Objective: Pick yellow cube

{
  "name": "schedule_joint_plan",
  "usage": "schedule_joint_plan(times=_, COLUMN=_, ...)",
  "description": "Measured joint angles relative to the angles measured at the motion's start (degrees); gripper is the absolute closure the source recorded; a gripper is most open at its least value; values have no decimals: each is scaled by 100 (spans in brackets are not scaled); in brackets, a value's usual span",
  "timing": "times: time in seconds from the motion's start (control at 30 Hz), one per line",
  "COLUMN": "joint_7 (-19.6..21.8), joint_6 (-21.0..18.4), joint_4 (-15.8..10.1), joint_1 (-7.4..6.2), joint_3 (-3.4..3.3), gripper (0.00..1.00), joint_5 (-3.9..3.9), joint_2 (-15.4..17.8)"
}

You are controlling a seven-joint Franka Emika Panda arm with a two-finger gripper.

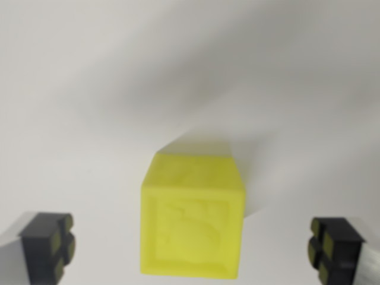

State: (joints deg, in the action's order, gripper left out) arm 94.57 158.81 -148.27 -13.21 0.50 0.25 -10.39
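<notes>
Only the hand (193,249) shows, as two fingertips (48,244) at the lower corners of the wrist view. Each tip is a dark, blocky, matt black piece. Its inner face carries small olive-yellow pads, split by a black cross into squares. Pale grey metal shows behind each tip at the frame's edge.

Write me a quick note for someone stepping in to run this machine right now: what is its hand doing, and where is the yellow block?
Hand: open, holding nothing; its two fingers stand wide apart at the bottom corners of the wrist view.
Yellow cube: resting on the white surface, between the fingers, touching neither.
Done: hand lined up over the cube.
Left: close on it and lift.
</notes>
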Motion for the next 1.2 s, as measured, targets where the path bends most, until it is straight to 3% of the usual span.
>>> schedule_joint_plan(times=0.47, joint_7=800, joint_6=599, joint_4=-252, joint_1=-323, joint_3=-5, gripper=0, joint_5=-49, joint_2=-360)
schedule_joint_plan(times=0.67, joint_7=826, joint_6=699, joint_4=-237, joint_1=-326, joint_3=-4, gripper=0, joint_5=-59, joint_2=-481)
schedule_joint_plan(times=1.2, joint_7=885, joint_6=1265, joint_4=-51, joint_1=-319, joint_3=-8, gripper=0, joint_5=-122, joint_2=-1237)
